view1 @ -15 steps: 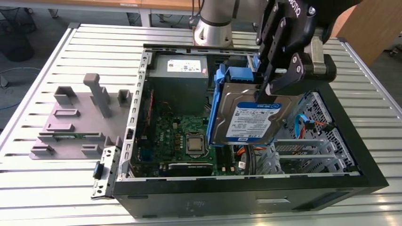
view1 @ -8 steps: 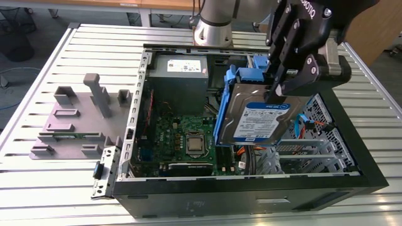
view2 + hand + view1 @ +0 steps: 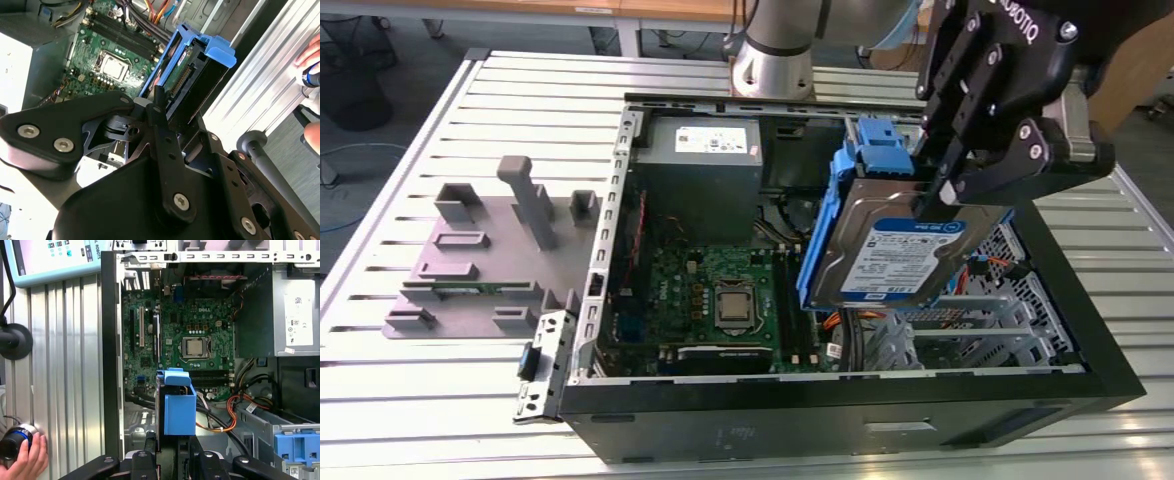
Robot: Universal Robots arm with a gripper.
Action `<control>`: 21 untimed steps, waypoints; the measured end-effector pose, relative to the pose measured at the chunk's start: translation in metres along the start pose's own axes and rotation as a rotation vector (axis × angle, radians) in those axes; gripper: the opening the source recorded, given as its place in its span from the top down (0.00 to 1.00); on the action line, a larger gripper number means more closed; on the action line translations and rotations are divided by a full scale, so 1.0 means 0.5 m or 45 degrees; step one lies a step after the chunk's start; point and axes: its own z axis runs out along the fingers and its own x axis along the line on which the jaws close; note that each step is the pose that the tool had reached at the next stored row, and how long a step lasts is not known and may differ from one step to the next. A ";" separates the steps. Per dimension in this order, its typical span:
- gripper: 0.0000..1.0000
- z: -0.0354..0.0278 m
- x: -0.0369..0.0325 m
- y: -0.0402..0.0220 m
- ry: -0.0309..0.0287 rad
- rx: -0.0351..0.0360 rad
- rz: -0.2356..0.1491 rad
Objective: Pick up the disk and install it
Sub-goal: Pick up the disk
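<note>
While your gripper [image 3: 939, 203] pinches the disk [image 3: 894, 250], held on edge in the air over the open computer case [image 3: 854, 425], pickup looks done, install left: it sits in no bay.

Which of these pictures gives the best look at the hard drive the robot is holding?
The exterior view: the disk shows its labelled face and blue frame, clamped in the gripper over the open computer case. Both wrist views see it end-on, mostly blue frame.
</note>
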 end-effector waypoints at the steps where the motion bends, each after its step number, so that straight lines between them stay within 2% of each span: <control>1: 0.65 0.000 0.000 -0.005 -0.0002 -0.0001 0.000; 14: 0.65 0.001 -0.002 -0.059 -0.0002 -0.0015 0.000; 21: 0.65 0.001 -0.004 -0.097 -0.0001 -0.0032 0.000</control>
